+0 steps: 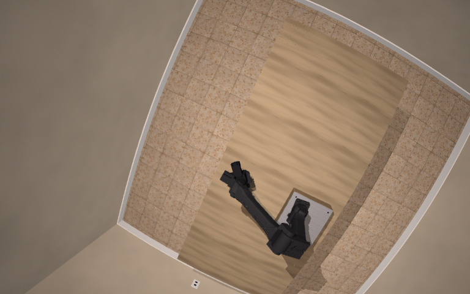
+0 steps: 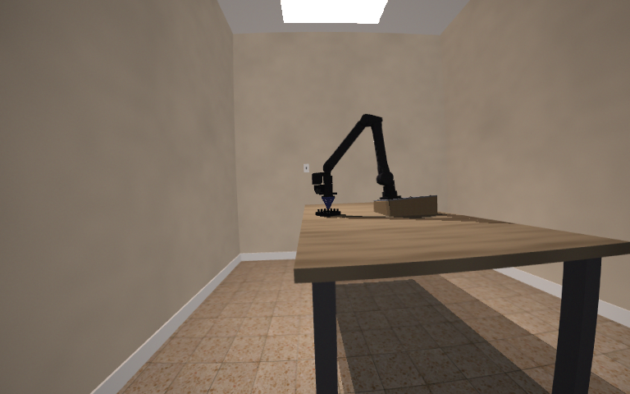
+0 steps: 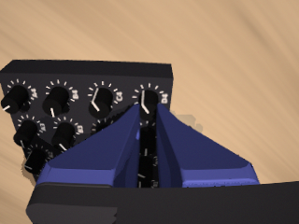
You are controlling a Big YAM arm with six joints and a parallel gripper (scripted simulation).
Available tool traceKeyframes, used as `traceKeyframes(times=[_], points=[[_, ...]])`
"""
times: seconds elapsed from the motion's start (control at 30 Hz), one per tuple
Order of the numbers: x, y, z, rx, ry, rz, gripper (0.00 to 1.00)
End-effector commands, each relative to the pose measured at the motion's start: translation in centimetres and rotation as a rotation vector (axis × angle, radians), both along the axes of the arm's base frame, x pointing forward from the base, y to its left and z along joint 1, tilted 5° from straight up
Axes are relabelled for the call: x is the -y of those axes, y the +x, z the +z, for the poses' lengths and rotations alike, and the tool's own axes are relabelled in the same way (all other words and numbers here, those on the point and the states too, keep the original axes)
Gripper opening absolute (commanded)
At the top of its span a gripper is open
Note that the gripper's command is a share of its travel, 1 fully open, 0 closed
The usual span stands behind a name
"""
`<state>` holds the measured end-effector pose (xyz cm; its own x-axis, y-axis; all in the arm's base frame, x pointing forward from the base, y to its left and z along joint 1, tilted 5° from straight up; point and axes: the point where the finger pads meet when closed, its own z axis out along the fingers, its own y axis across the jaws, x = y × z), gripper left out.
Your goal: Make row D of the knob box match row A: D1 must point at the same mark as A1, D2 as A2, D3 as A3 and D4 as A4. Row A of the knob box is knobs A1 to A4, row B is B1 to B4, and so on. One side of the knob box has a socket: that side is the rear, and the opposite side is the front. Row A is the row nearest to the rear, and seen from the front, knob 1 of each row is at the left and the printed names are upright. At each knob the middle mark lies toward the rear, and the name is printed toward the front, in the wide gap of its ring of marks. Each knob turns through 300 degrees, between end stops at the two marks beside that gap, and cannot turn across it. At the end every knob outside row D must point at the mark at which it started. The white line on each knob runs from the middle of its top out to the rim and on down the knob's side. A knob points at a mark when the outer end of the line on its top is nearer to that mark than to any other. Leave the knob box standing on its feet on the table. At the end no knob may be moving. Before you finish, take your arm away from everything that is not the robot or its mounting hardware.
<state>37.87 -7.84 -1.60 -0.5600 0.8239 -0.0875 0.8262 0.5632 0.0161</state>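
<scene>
The black knob box (image 2: 320, 213) (image 3: 140, 80) stands on the table. The wrist view shows its row of knobs A4 to D4 at the top. My gripper (image 2: 328, 208) (image 3: 148, 113) points down with its blue fingers close together on both sides of knob D4 (image 3: 149, 99); it looks shut on it. The white line on D4's top points up-left in the wrist view, much like that on C4 (image 3: 104, 99). A4 (image 3: 18, 97) points lower left and B4 (image 3: 58, 97) points down. D3, D2 and D1 show only partly between the fingers; several other knobs are hidden.
The wooden table (image 1: 311, 114) (image 2: 394, 236) carries the arm's raised base block (image 1: 320, 225) (image 2: 413, 206). The box is near the table's long edge, on the left in the top and exterior views. The arm (image 1: 257, 211) (image 2: 345, 146) reaches from the base to above the box.
</scene>
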Motion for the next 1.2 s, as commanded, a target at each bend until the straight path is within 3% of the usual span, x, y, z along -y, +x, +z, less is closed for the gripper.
traceKeyframes(times=[0.0,0.7,1.17], points=[[-0.05,-0.16,-0.71,-0.008,-0.002,0.068,0.09],[-0.08,-0.13,-0.70,-0.027,-0.020,0.396,0.09],[-0.14,-0.11,-0.69,-0.048,-0.042,0.754,0.09]])
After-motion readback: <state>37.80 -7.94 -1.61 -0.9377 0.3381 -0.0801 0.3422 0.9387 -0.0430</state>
